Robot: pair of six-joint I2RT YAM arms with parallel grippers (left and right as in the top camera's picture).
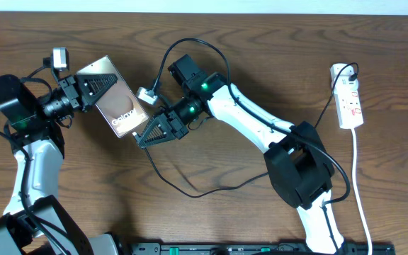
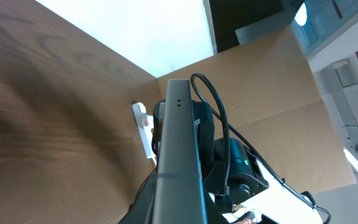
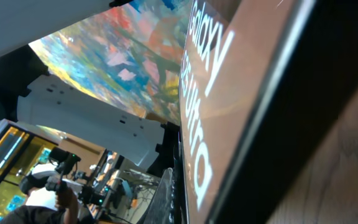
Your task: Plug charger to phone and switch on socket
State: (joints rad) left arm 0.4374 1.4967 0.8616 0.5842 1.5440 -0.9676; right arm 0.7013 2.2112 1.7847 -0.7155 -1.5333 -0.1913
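Note:
The phone (image 1: 116, 106), a brown slab with pale "Galaxy" lettering, is held tilted above the table. My left gripper (image 1: 94, 86) is shut on its upper left end; in the left wrist view the phone (image 2: 178, 155) shows edge-on. My right gripper (image 1: 146, 136) is at the phone's lower right end with its fingers together; the thin black charger cable (image 1: 183, 190) starts right at their tips and loops over the table. The plug tip is hidden. The right wrist view is partly filled by the phone's face (image 3: 229, 99). The white socket strip (image 1: 349, 95) lies far right and also shows in the left wrist view (image 2: 144, 130).
The strip's white cord (image 1: 360, 191) runs down the right side toward the front edge. My right arm's own black cable (image 1: 190, 44) arches above the phone's right corner, with the small silver-white wrist camera beside it. A cardboard wall (image 2: 278, 93) stands beyond the table.

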